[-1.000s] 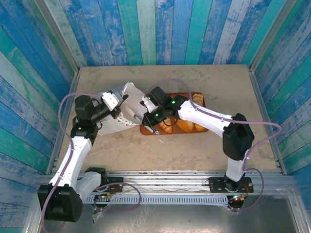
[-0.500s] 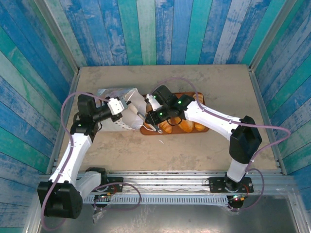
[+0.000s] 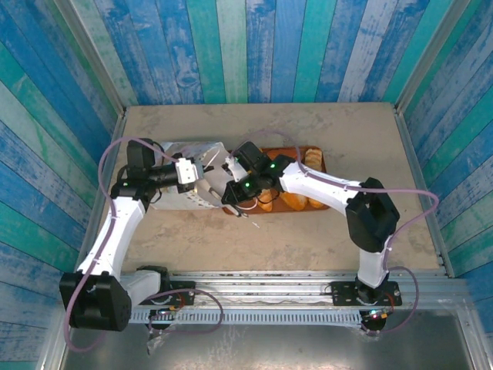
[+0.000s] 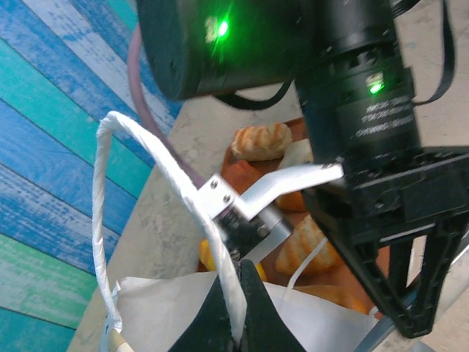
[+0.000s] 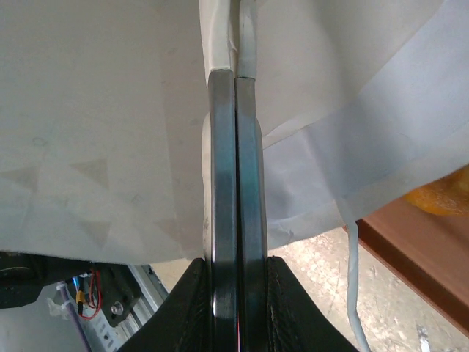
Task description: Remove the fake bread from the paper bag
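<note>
While I watch from overhead, the paper bag (image 3: pixel 185 199) lies on its side on the table (image 3: pixel 308 231), just to the 9 o'clock side of the reddish-brown tray (image 5: pixel 410 249), with its mouth turned toward 3 o'clock. My left gripper (image 4: pixel 238 293) comes at the bag from 9 o'clock, and its jaws are pinched tight on the white cord handle (image 4: pixel 102 220), which loops up and away from the fingers. My right gripper (image 5: pixel 236 77) reaches in from 3 o'clock and is squeezed narrow on the white paper edge of the bag's mouth, the two fingers pressed flat together with the sheet between them. The two grippers sit close to each other at the opening. Several pieces of fake bread (image 4: pixel 260 141) rest on the tray at 3 o'clock of the bag; whether any is inside the bag I cannot tell.
</note>
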{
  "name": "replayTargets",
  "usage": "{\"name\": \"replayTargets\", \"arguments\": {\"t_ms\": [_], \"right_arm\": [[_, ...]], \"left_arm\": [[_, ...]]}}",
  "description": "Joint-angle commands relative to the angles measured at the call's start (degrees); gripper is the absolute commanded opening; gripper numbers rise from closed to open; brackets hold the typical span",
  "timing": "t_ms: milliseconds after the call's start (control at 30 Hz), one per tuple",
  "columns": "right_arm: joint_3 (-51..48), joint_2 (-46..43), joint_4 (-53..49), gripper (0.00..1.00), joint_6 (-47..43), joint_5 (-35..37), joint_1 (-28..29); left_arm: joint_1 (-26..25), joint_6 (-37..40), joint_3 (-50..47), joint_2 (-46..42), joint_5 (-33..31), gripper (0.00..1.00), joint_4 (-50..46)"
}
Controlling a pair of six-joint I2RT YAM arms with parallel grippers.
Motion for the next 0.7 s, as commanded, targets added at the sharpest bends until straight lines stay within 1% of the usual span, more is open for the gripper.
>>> {"name": "replayTargets", "arguments": {"t_ms": [0, 67, 133, 267, 367, 500, 667], "right_arm": [[2.18, 2.21, 5.48, 0.13, 2.34, -7.09, -0.66], [2.92, 4.00, 7.86, 0.15, 3.48, -10.74, -0.59], [3.40, 5.59, 9.50, 0.17, 4.46, -12.86, -0.49], [3.40, 8.10, 11.98, 0.21, 5.80, -14.44, -0.10], [1.76, 8.75, 16.36, 0.23, 8.04, -15.27, 0.03], [0.97, 9.87, 21.21, 0.26, 10.63, -16.35, 0.50], [0.64, 11.29, 26.21, 0.33, 13.43, -17.76, 1.28]], "left_arm": [[0.06, 3.51, 0.49, 0.44, 2.58, 0.00, -5.07], [0.05, 2.50, -0.89, -0.67, 1.85, 0.00, -3.70], [0.06, 0.33, -2.51, -1.95, 1.38, 0.00, -0.51], [-0.01, -5.14, -5.10, -4.38, 1.11, 0.00, 7.95], [-0.54, -8.40, -5.93, -5.81, 0.68, 0.00, 12.28], [-2.40, -10.74, -6.22, -7.05, -2.44, 0.00, 14.83], [-4.41, -12.63, -6.67, -7.29, -6.17, 0.00, 17.11]]}}
